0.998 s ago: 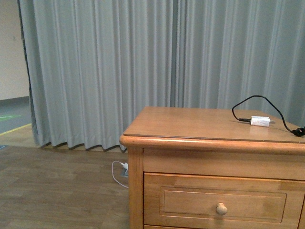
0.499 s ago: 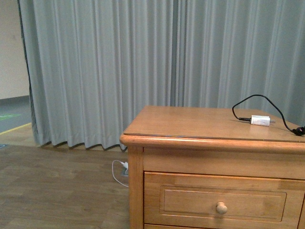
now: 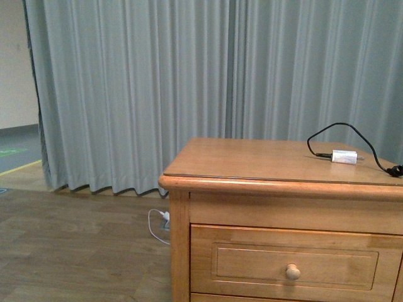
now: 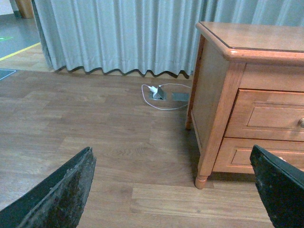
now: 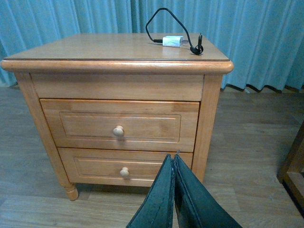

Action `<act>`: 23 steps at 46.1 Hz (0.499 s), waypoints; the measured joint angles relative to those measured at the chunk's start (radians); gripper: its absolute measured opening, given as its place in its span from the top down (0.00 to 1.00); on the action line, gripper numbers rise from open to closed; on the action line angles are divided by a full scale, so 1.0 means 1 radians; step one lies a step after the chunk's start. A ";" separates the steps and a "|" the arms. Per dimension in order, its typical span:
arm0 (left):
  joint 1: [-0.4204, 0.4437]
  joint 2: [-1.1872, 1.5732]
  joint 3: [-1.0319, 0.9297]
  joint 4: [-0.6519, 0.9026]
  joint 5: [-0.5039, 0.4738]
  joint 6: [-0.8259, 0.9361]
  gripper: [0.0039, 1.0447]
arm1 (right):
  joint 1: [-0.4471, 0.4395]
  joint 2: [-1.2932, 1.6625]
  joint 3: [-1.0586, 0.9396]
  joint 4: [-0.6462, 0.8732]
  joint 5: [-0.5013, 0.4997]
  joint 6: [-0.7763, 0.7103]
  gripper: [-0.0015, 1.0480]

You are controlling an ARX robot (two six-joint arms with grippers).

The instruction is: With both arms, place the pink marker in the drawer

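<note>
The upper drawer [image 5: 119, 124] of the honey-coloured nightstand is closed, with its round pale knob [image 5: 118, 131] at the centre. It also shows in the front view [image 3: 296, 267] and partly in the left wrist view [image 4: 270, 117]. My right gripper [image 5: 173, 157] is shut and empty, low in front of the nightstand's right side. My left gripper [image 4: 173, 164] is open and empty, low over the wooden floor, off the nightstand's left corner. The pink marker is not in view. Neither arm shows in the front view.
A small white charger [image 3: 344, 157] with a black cable [image 3: 340, 131] lies on the nightstand top, also in the right wrist view [image 5: 173, 41]. The lower drawer [image 5: 124, 167] is closed. Grey curtains [image 3: 189, 82] hang behind. A floor socket with a white cable [image 4: 159, 93] lies left of the nightstand.
The front view has shifted very slightly, the nightstand sitting a touch higher in the picture. Nothing on it has moved.
</note>
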 joint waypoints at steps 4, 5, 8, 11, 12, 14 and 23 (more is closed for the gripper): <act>0.000 0.000 0.000 0.000 0.000 0.000 0.06 | 0.000 -0.001 0.000 0.000 0.000 0.000 0.99; 0.000 0.000 0.000 0.000 0.000 0.000 0.06 | 0.000 -0.001 0.000 0.000 0.000 0.000 0.99; 0.000 0.000 0.000 0.000 0.000 0.000 0.06 | 0.000 -0.001 0.000 0.000 0.000 0.000 0.99; 0.000 0.000 0.000 0.000 0.000 0.000 0.06 | 0.000 -0.001 0.000 -0.001 0.000 0.000 0.99; 0.000 0.000 0.000 0.000 0.000 0.000 0.06 | 0.000 -0.001 0.000 -0.001 0.000 -0.001 0.98; 0.000 0.000 0.000 0.000 0.000 0.000 0.06 | 0.000 -0.001 0.000 -0.001 0.000 -0.001 0.93; 0.000 0.000 0.000 0.000 0.000 0.000 0.06 | 0.000 -0.001 0.000 -0.001 0.000 -0.001 0.50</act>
